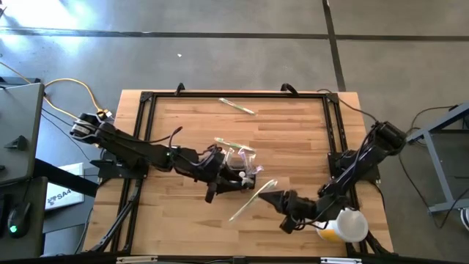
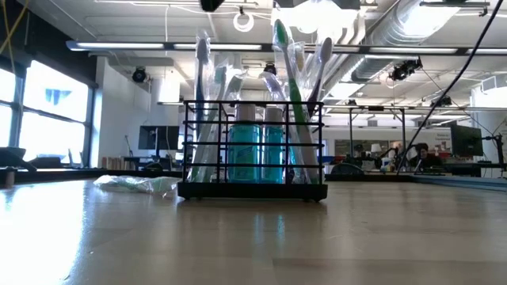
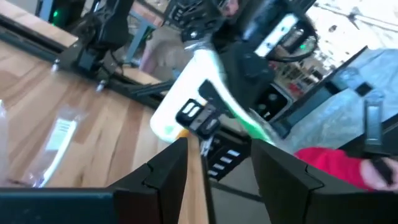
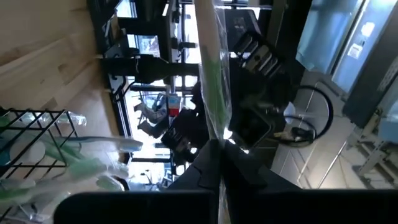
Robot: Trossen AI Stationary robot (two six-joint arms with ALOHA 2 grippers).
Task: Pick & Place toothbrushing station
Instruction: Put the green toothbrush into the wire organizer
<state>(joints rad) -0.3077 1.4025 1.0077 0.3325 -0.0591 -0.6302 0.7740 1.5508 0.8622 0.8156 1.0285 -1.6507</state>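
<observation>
The toothbrushing station, a small black wire caddy [image 1: 240, 170], stands on the wooden table's middle. It holds several toothbrushes and two blue bottles, as the low view [image 2: 253, 150] shows. My left gripper [image 1: 218, 183] is open and empty at the caddy's near-left side; its fingers [image 3: 168, 177] are well above the table. My right gripper [image 1: 270, 196] is shut on a wrapped green toothbrush [image 1: 253, 199] just right of the caddy, which also shows in the right wrist view [image 4: 31, 143]. My right gripper pinches the wrapped toothbrush between its two fingers, on the wrapper around the handle [image 4: 214, 134]. The toothbrush sticks out ahead of the fingertips. In the high view it slants from near-left to far-right across the fingers. It is clear of the table.
A white-and-yellow cup [image 1: 348, 226] lies at the table's near right corner beside my right arm. A wrapped toothbrush [image 1: 237, 105] lies near the far edge. Another clear wrapper [image 2: 135, 184] lies on the table beside the caddy. A black frame [image 1: 146, 99] borders the tabletop.
</observation>
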